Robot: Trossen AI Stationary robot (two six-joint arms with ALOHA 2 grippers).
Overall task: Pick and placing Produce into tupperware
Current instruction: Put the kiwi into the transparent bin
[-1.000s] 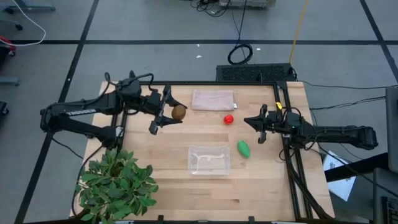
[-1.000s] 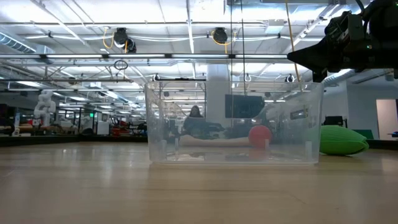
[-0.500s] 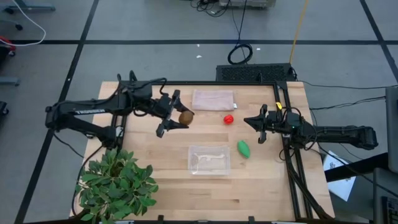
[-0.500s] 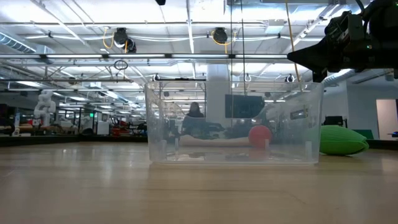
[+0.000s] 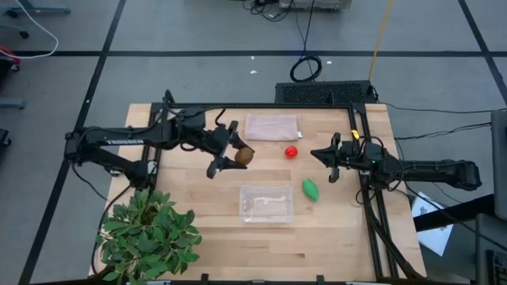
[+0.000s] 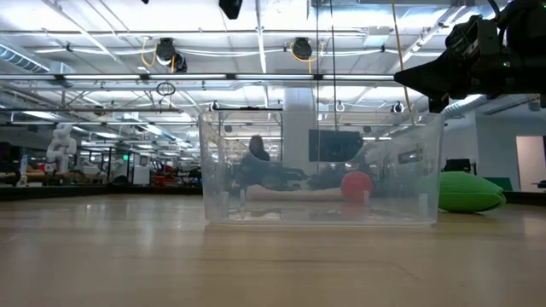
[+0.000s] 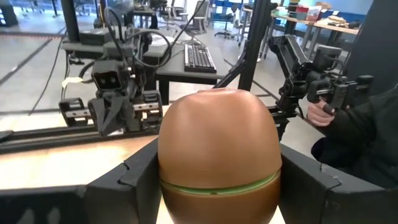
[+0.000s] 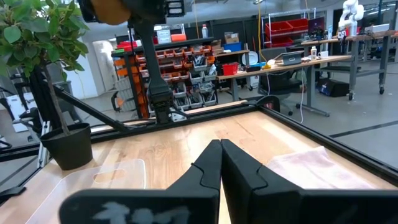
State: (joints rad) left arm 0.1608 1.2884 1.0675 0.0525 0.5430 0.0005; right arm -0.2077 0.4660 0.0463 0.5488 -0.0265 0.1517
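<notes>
The left hand [image 5: 231,150], its fingers [image 7: 127,180] clamped on the brown kiwi [image 5: 244,155], has carried the fruit across the worktop [image 5: 198,237] from about 10 o'clock toward the centre over the past second. The move puts the kiwi close to the clear tupperware [image 5: 267,203], which sits at about 6 o'clock from it and holds nothing visible yet; judging by that, the first of three placements looks near, with a further short carry and a lowering to come.

Seen from the wrist, the kiwi [image 7: 217,149] is a smooth tan-brown oval with a thin green band near its lower end, held upright between the two dark fingers.

The red tomato-like fruit [image 5: 291,151] lies at about 3 o'clock from the kiwi, near the pinkish-beige flat rectangle [image 5: 271,127]. The bright green oval [image 5: 310,189] rests just beside the container's 2 o'clock corner.

The right hand [image 5: 327,157] waits at the worktop's 3 o'clock side, fingers pressed together and holding nothing. A potted plant [image 5: 150,233] stands at 8 o'clock.
</notes>
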